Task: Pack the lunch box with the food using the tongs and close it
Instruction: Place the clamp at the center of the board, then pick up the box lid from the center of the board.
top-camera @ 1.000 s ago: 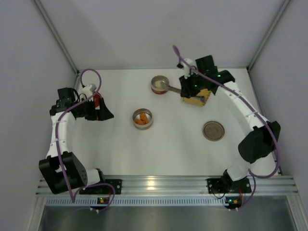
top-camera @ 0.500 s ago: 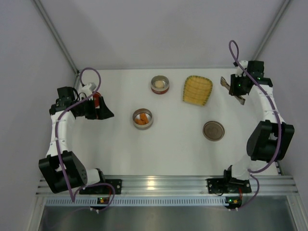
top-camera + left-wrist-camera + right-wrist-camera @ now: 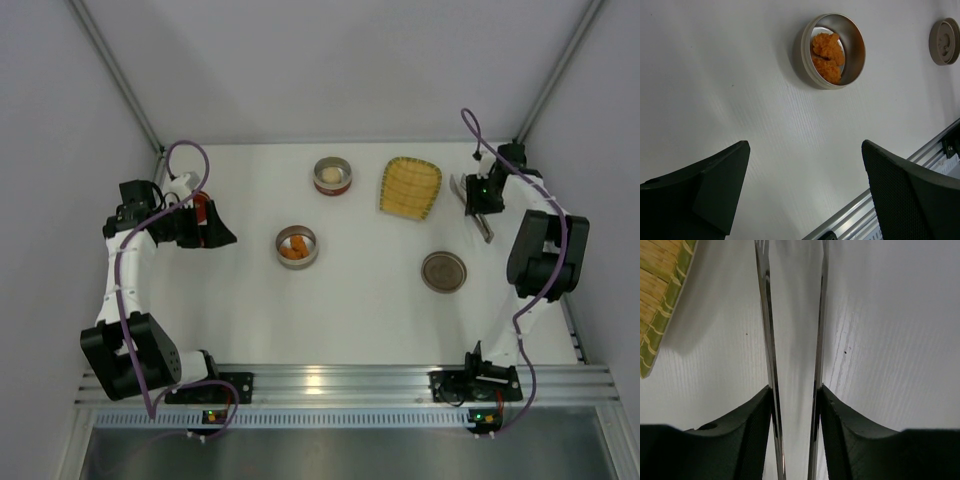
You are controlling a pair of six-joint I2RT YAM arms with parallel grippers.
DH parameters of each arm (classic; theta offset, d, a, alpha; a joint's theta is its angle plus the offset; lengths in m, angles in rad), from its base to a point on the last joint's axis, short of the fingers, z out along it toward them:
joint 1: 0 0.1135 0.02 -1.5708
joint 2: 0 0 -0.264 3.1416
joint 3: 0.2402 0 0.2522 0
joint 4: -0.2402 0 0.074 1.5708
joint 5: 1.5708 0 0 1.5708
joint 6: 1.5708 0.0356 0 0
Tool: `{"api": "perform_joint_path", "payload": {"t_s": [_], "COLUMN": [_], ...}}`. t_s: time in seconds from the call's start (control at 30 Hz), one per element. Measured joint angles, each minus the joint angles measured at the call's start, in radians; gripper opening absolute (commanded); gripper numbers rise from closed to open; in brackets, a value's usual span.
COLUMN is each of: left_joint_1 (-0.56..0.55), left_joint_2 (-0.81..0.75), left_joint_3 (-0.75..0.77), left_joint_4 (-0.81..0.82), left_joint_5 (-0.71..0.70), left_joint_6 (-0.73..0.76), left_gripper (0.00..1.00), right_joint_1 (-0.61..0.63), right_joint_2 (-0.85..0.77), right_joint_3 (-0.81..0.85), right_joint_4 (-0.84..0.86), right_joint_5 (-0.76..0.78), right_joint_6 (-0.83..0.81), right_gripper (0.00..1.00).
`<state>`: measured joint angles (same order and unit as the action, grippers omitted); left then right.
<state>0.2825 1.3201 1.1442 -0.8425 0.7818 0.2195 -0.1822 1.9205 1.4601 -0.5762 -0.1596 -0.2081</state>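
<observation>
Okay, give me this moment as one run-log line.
left end effector: open, empty | right end effector: closed on tongs, beside yellow tray | orange chunks in near tin, whitish lump in far tin

The tongs (image 3: 766, 315) are polished metal, smooth and mirror-bright. The tray (image 3: 660, 290) is woven from straw-like strips, rough and matt. The table (image 3: 740, 100) is matt white and faintly ribbed. The tin (image 3: 856, 47) is satin metal, and the food (image 3: 829, 47) in it looks crumbly.

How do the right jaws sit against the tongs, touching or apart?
Touching. Right wrist view: the jaws of the right gripper each press against one arm of the tongs, with no gap showing.
</observation>
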Motion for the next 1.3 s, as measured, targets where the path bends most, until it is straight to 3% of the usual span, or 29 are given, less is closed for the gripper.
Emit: {"api": "perform_joint_path", "payload": {"t_s": [0.23, 0.47, 0.77, 1.0, 1.13, 1.3], "left_joint_1": [0.000, 0.000, 0.000, 0.000, 0.000, 0.000], "left_joint_2": [0.000, 0.000, 0.000, 0.000, 0.000, 0.000], "left_joint_3": [0.000, -0.002, -0.002, -0.010, -0.010, -0.011], "left_joint_4": [0.000, 0.000, -0.007, -0.017, -0.027, -0.043], "left_joint_5": [-0.024, -0.039, -0.040, -0.042, -0.037, -0.034], "left_joint_6": [0.008, 0.019, 0.040, 0.053, 0.066, 0.086], "left_gripper": [0.98, 0.98, 0.98, 0.98, 0.98, 0.98], "right_joint_1": [0.000, 0.000, 0.000, 0.000, 0.000, 0.007], "right_joint_2": [0.005, 0.014, 0.020, -0.029, -0.167, -0.420], "right_joint_3": [-0.042, -0.076, -0.105, -0.099, -0.098, -0.098], "right_joint_4": [0.011, 0.012, 0.007, -0.049, -0.109, -0.251], "right_joint_5": [0.002, 0.005, -0.011, -0.076, -0.153, -0.268], "right_joint_6": [-0.025, -0.058, -0.087, -0.118, -0.209, -0.458], "right_gripper": [0.48, 0.62, 0.99, 0.99, 0.97, 0.71]}}
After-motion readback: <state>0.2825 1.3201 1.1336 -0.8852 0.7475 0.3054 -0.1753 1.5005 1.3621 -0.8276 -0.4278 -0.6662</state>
